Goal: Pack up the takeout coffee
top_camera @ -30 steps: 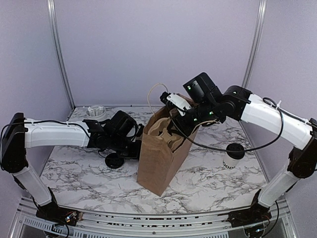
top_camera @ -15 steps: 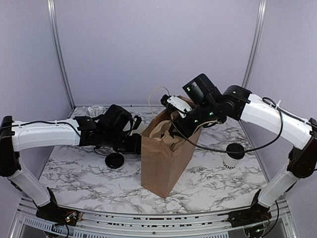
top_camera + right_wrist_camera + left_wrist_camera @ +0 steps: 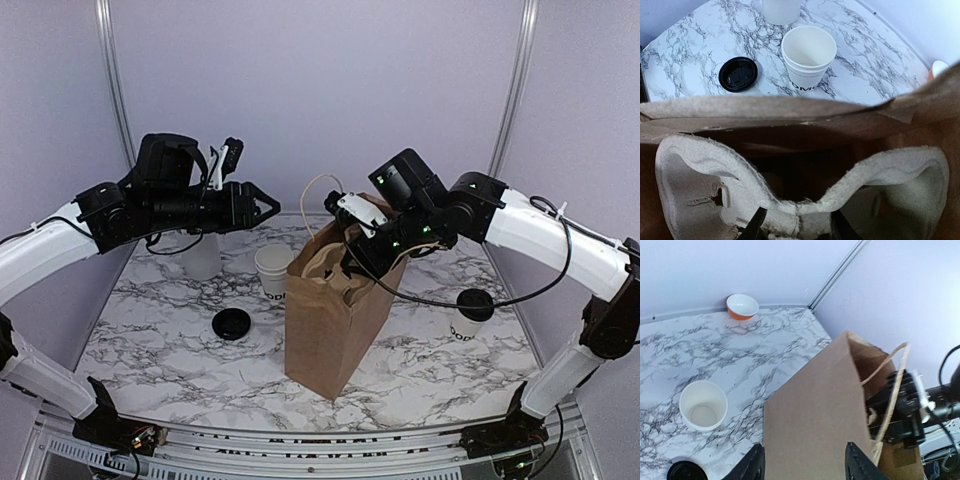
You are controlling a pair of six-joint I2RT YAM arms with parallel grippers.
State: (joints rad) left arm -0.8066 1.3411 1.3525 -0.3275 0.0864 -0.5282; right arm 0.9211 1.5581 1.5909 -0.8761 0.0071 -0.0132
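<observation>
Left fingers (image 3: pixel 262 206) are spread wide and empty, in the air above the desk (image 3: pixel 430 370), at 11 o'clock from the bag (image 3: pixel 325 330), with tips pointing towards 3 o'clock. Right fingers (image 3: pixel 759 226) are down in the bag's open mouth, closed on the middle ridge of a grey pulp tray (image 3: pixel 695 165) that sits inside.

The brown paper bag stands upright near the centre of the desk. An open cup (image 3: pixel 272 268), white with dark lettering low on its side, stands upright just beside the bag at its 10 o'clock. A loose black lid (image 3: pixel 231 323) lies flat at the bag's 9 o'clock, apart from that cup. A lidded cup (image 3: pixel 470 315) stands well apart at the bag's 3 o'clock.

A frosted tumbler (image 3: pixel 200 255) stands at 9 o'clock from the open cup. An orange bowl (image 3: pixel 742 306) sits by the far wall.
</observation>
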